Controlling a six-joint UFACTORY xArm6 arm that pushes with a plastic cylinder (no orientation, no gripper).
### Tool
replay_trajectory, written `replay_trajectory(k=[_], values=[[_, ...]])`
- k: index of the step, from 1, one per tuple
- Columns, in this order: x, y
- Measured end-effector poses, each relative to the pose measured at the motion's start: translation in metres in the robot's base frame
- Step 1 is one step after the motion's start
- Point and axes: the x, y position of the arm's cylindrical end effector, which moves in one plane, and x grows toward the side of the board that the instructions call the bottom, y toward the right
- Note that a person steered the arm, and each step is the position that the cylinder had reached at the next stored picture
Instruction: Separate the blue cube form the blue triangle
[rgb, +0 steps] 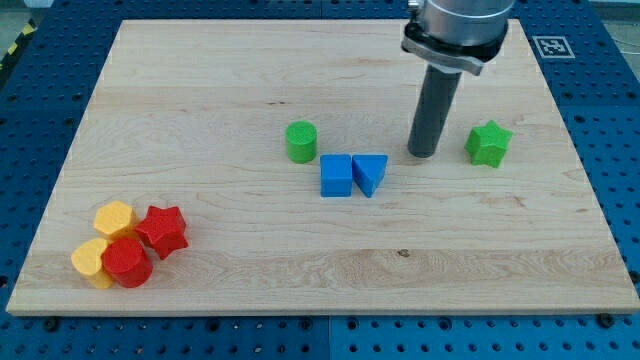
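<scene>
The blue cube (336, 175) sits near the middle of the wooden worktop (250, 80), a little right of centre and slightly below the frame's midline. Touching its right side is the blue triangle (370, 174), so the two blue blocks form one close pair with no gap visible between them.

My tip (424, 153) rests on the worktop to the upper right of that pair, near the blue triangle but clearly apart from it, with a strip of bare wood between them. The dark rod rises straight up from the tip to a grey collar at the top edge of the frame. There is no pincer on this arm, so nothing opens, closes or holds anything; the rod ends bare and touches no block.

A green cylinder (301, 141) stands just to the upper left of the blue cube, close to it but not touching. A green star-shaped block (489, 143) lies to the right of the tip, near it and at about the same height in the frame.

In the lower left of the frame four blocks are bunched together: a yellow hexagon-like block (114, 217) at the top of the group, a red star (163, 230) to its right, a red cylinder (127, 262) below, and a yellow heart-like block (90, 260) at the far left. They press against one another, well apart from the blue pair.
</scene>
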Motion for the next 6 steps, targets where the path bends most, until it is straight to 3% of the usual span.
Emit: replay_trajectory(k=[2,6], values=[[0.027,-0.06],[0.023,-0.143]])
